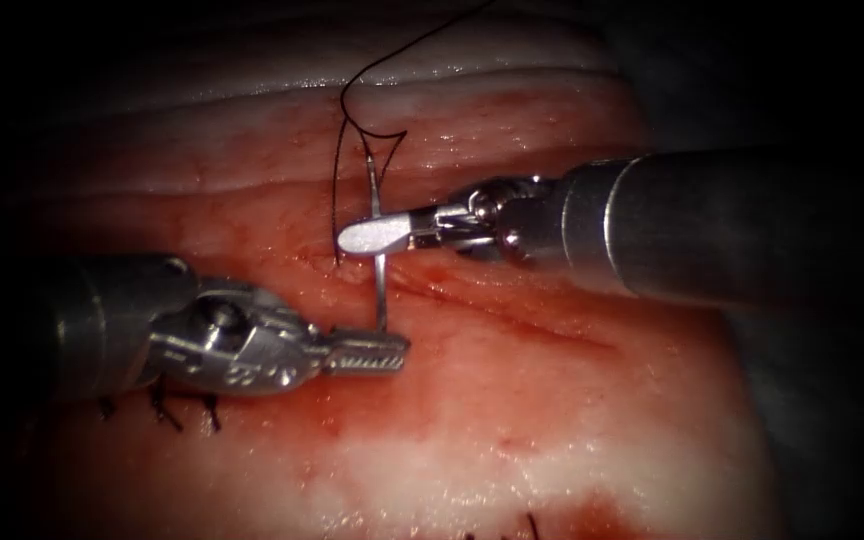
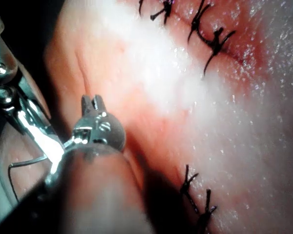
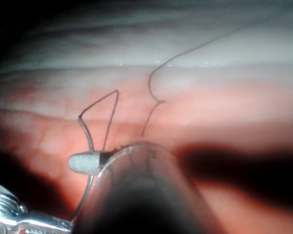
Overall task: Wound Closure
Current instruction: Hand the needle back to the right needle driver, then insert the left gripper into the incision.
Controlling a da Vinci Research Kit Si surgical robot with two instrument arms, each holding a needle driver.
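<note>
My right tool (image 1: 372,235) comes in from the right and its jaws are shut on the curved needle (image 1: 379,290) about midway along its curve. The needle stands nearly upright above the tissue (image 1: 552,400), not in it. Its thread end is at the top, and its lower end touches the upper jaw of my left tool (image 1: 370,354). The left jaws are slightly parted and hold nothing. Dark thread (image 1: 339,190) rises from the tissue left of the needle, loops to the needle's tail and runs off upward. The right wrist view shows the right tool (image 3: 83,162), needle (image 3: 86,132) and thread (image 3: 156,83).
The cut (image 1: 492,305) runs rightward from under the needle, wet with red fluid. Finished stitches (image 1: 162,410) lie under the left shaft, with more at the lower edge (image 1: 529,525). The left wrist view shows the left tool (image 2: 94,101), knotted stitches (image 2: 212,41) and the needle (image 2: 24,163).
</note>
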